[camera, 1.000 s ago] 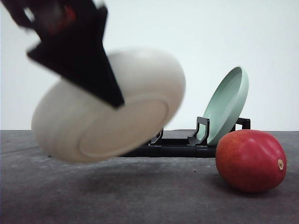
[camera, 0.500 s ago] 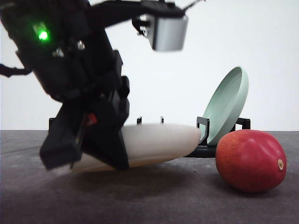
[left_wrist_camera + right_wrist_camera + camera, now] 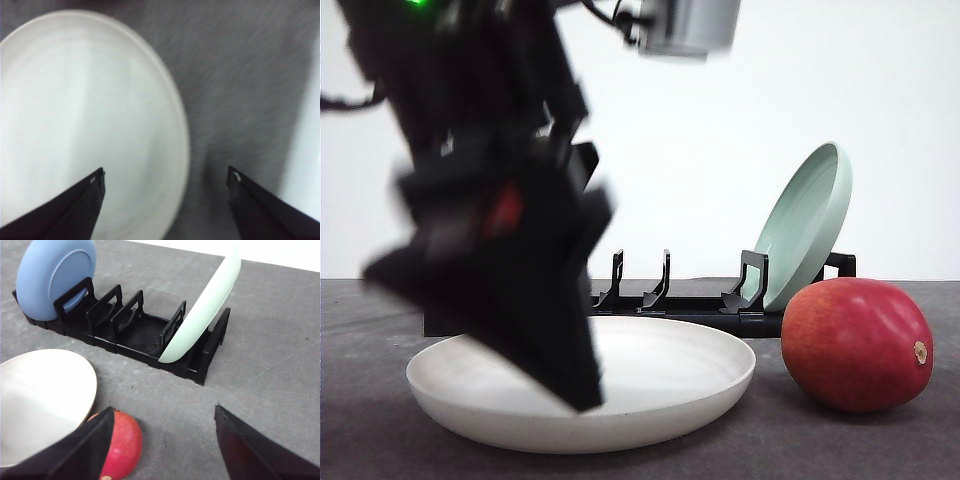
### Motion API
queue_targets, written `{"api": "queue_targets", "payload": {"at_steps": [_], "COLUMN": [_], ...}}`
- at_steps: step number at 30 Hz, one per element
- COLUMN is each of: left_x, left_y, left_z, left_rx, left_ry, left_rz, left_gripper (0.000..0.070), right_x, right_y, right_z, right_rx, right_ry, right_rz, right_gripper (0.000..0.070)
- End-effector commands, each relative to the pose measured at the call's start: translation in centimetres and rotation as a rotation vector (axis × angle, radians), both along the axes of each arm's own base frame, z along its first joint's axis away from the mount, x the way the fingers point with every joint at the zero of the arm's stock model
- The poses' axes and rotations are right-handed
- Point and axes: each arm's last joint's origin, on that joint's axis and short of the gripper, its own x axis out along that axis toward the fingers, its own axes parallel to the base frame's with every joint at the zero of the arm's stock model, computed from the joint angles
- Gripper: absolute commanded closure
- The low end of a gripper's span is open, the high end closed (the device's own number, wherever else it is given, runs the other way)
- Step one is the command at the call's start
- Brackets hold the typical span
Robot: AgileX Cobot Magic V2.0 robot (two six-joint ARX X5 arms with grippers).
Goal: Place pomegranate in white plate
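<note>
The white plate (image 3: 670, 400) lies flat on the dark table, left of centre in the front view. My left gripper (image 3: 560, 380) hangs blurred just above the plate's left half. In the left wrist view this left gripper (image 3: 165, 175) is open, one finger over the white plate (image 3: 75, 100), the other over the table. The red pomegranate (image 3: 857, 343) rests on the table just right of the plate, apart from its rim. My right gripper (image 3: 162, 412) is open above the table, with the pomegranate (image 3: 122, 445) beside one finger and the white plate (image 3: 45, 400) next to it.
A black dish rack (image 3: 135, 335) stands behind the plate and fruit. A pale green plate (image 3: 805, 225) leans in its right end and a blue plate (image 3: 52, 275) stands in its left end. Bare grey table lies right of the rack.
The left gripper brought the tilted white plate down flat onto the table, let go of it and now stands open just above it. The pomegranate has not moved.
</note>
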Motion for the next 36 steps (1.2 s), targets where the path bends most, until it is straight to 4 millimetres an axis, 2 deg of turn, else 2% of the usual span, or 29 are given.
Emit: {"api": "queue_targets", "payload": {"at_steps": [1, 7, 10, 17, 24, 29, 36], "left_x": [0.1, 2.4, 3.8, 6.2, 6.1, 4.6, 2.2], "left_y": [-0.1, 2.6, 4.8, 10.8, 16.3, 18.9, 21.0], "left_z": [1.3, 4.1, 5.4, 8.2, 10.5, 10.4, 7.3], "left_rx": [-0.086, -0.320, -0.407, -0.557, -0.699, -0.803, -0.838], "left_ry": [0.096, 0.311, 0.330, 0.243, 0.036, -0.128, -0.176], "left_rz": [0.066, 0.252, 0.392, 0.657, 0.784, 0.816, 0.923], "left_gripper": [0.0221, 0.0222, 0.0224, 0.0225, 0.0227, 0.0229, 0.0229], "right_x": [0.0, 0.0, 0.0, 0.0, 0.0, 0.0, -0.1], "right_y": [0.0, 0.0, 0.0, 0.0, 0.0, 0.0, 0.1], "right_z": [0.5, 0.5, 0.5, 0.5, 0.5, 0.5, 0.4], "right_rx": [0.010, 0.010, 0.010, 0.011, 0.044, 0.054, 0.101], "right_ry": [-0.018, -0.018, -0.018, -0.017, 0.001, 0.006, 0.034], "right_rz": [0.002, 0.002, 0.002, 0.001, -0.014, -0.019, 0.006], "right_gripper": [0.0294, 0.0294, 0.0294, 0.0294, 0.0294, 0.0294, 0.0291]}}
